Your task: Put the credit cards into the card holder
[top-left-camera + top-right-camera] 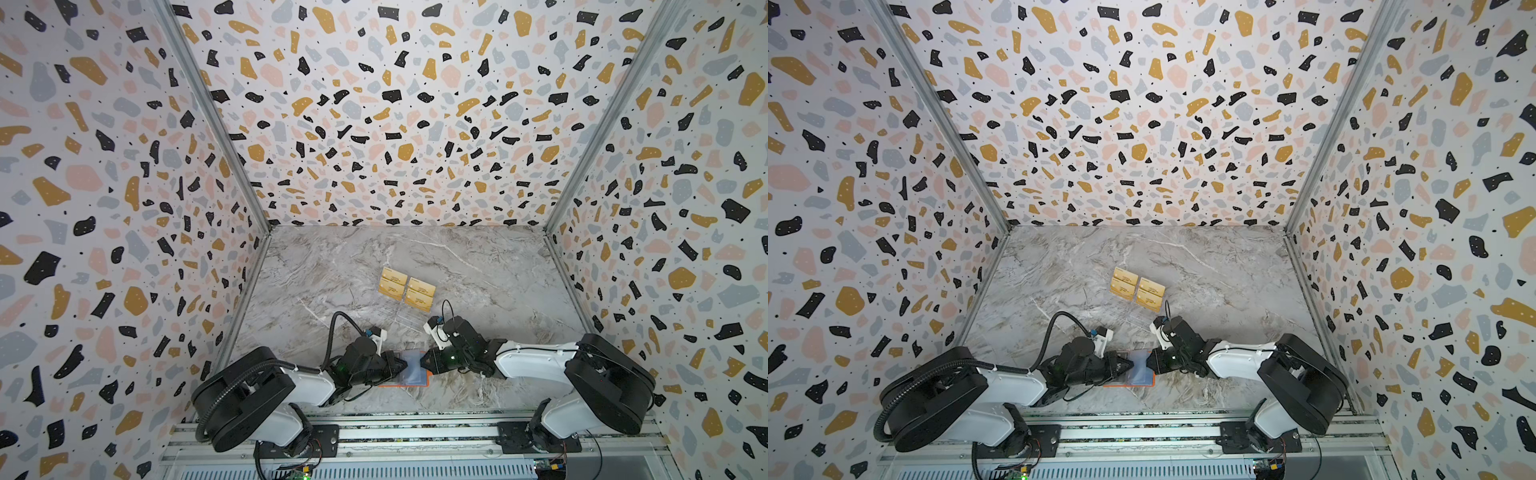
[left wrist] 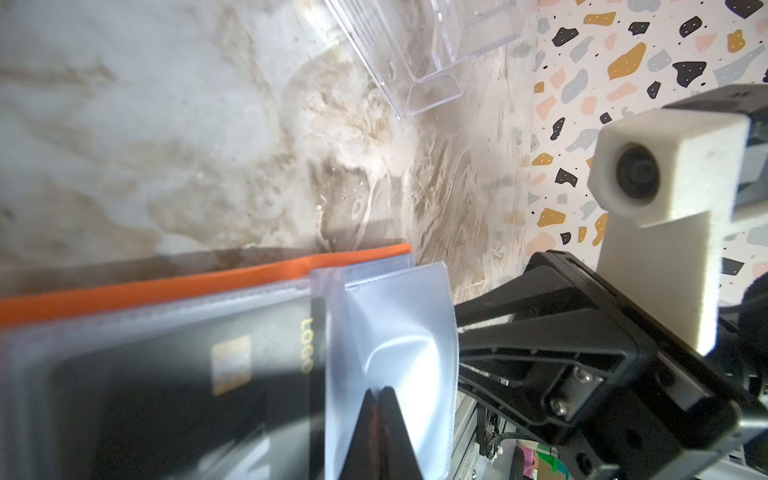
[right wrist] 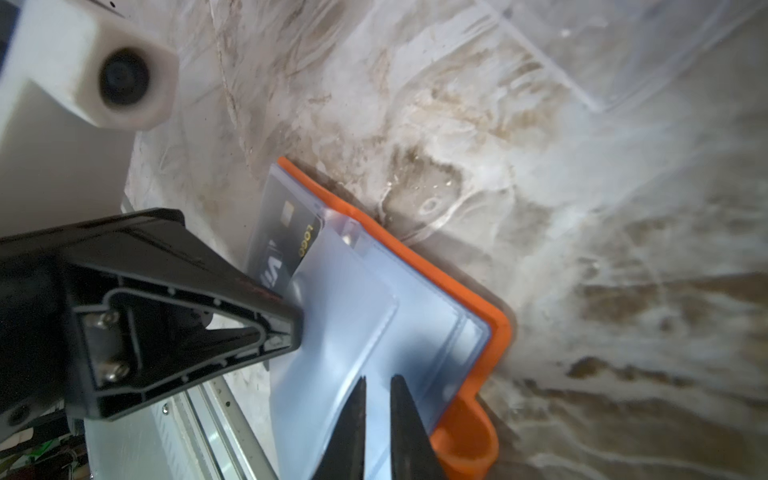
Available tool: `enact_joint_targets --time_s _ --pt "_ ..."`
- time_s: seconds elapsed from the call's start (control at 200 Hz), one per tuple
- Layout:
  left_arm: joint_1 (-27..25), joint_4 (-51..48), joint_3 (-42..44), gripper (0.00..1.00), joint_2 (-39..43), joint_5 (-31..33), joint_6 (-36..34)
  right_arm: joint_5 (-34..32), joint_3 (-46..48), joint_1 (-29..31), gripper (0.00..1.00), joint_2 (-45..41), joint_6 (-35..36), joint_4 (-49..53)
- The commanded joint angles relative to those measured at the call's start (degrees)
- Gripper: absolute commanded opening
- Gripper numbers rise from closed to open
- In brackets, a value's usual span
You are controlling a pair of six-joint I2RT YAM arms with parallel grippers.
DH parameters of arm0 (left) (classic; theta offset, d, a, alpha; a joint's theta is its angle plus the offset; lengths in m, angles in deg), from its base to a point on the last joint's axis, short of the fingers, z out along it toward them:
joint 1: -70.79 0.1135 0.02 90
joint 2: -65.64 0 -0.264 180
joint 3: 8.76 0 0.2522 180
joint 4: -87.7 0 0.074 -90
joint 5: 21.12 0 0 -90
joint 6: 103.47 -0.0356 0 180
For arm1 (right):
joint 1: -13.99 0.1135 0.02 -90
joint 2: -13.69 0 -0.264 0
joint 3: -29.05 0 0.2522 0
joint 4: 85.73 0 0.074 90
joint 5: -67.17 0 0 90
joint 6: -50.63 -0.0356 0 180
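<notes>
The orange card holder (image 1: 415, 374) is lying open near the front of the bench (image 1: 478, 270), between the two grippers. A black card (image 3: 286, 232) is sitting inside one of its pockets. The left gripper (image 2: 380, 395) is pinching a bluish clear sleeve (image 2: 395, 316) with its jaws pressed together. The right gripper (image 3: 380, 384) is nipping that sleeve's opposite edge, jaws barely apart. Farther back, four gold cards (image 1: 407, 289) are resting in a clear stand (image 2: 415, 50).
</notes>
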Motion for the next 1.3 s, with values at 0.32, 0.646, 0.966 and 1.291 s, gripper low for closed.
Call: enact_joint_targets --time_s 0.32,0.646,0.966,1.291 --pt "0.26 -0.57 -0.46 0.32 3.01 -1.04 -0.61 2.41 -1.85 0.96 0.15 1.01 0.49 -2.43" --pt "0.42 -27.88 -6.88 0.64 11.04 2.68 -8.97 2.16 -3.88 0.95 0.15 2.04 1.88 -1.07" --pt "4.72 -44.17 -11.31 0.67 21.47 6.42 -14.35 2.5 -6.29 1.2 0.16 3.56 2.68 -0.41" --pt "8.07 -54.52 -15.63 0.55 25.92 15.12 -19.67 3.09 -13.15 2.68 0.18 8.02 5.35 1.82"
